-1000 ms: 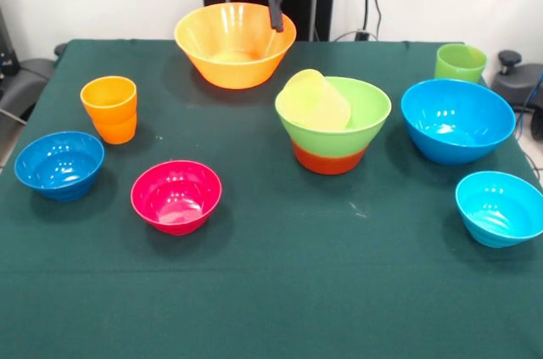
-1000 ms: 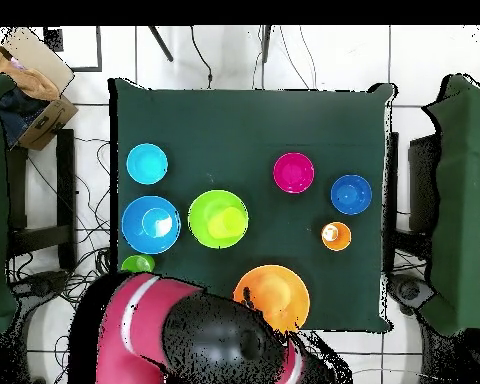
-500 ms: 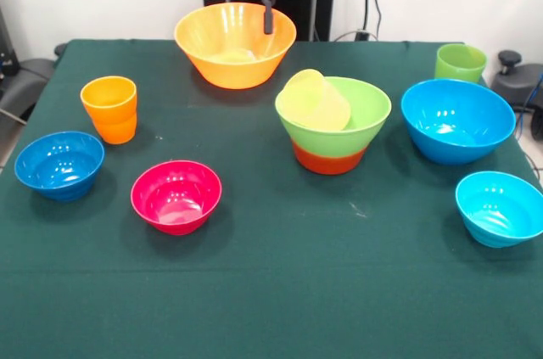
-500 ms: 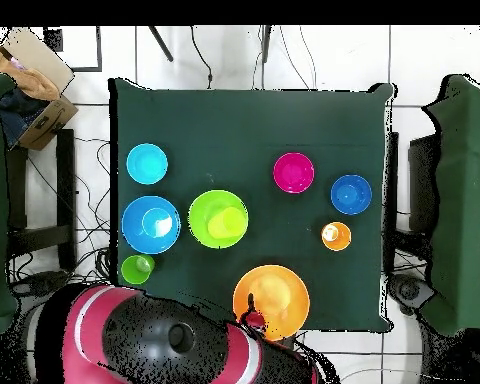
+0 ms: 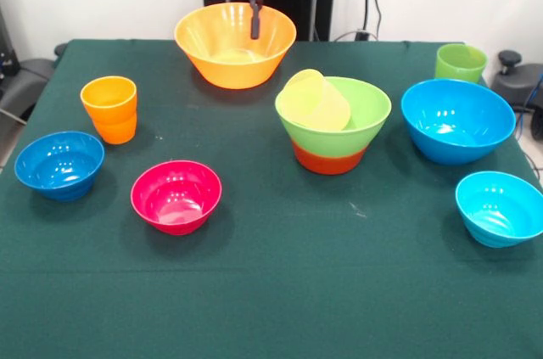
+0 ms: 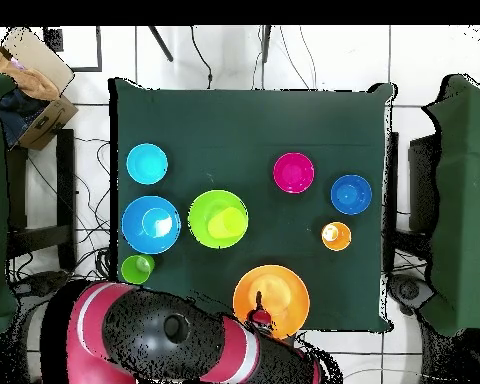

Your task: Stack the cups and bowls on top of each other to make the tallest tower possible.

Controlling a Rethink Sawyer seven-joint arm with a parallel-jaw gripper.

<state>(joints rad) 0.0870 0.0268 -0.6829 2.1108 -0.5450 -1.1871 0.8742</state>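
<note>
My gripper (image 5: 254,26) hangs over the far side of the big yellow-orange bowl (image 5: 229,58), its tip just inside the rim; in the overhead view the gripper (image 6: 256,318) shows over that bowl's (image 6: 276,290) near edge. The tower stands mid-table: the light green bowl (image 5: 366,109) nested in the orange-red bowl (image 5: 329,159), with the pale yellow cup (image 5: 316,103) lying tilted inside. The orange cup (image 5: 109,109), small dark blue bowl (image 5: 59,164) and magenta bowl (image 5: 176,196) sit to the left. To the right are the light green cup (image 5: 461,62), big blue bowl (image 5: 458,121) and small cyan bowl (image 5: 499,206).
The green cloth-covered table (image 5: 280,291) carries all the pieces. A cardboard box (image 6: 29,85) rests on a side surface beyond the table's corner in the overhead view, and cables run on the floor around the table.
My gripper has shifted left in the front view, from the yellow-orange bowl's right rim to over its back middle. The arm has moved clearly left in the overhead view. Cups and bowls have not moved.
</note>
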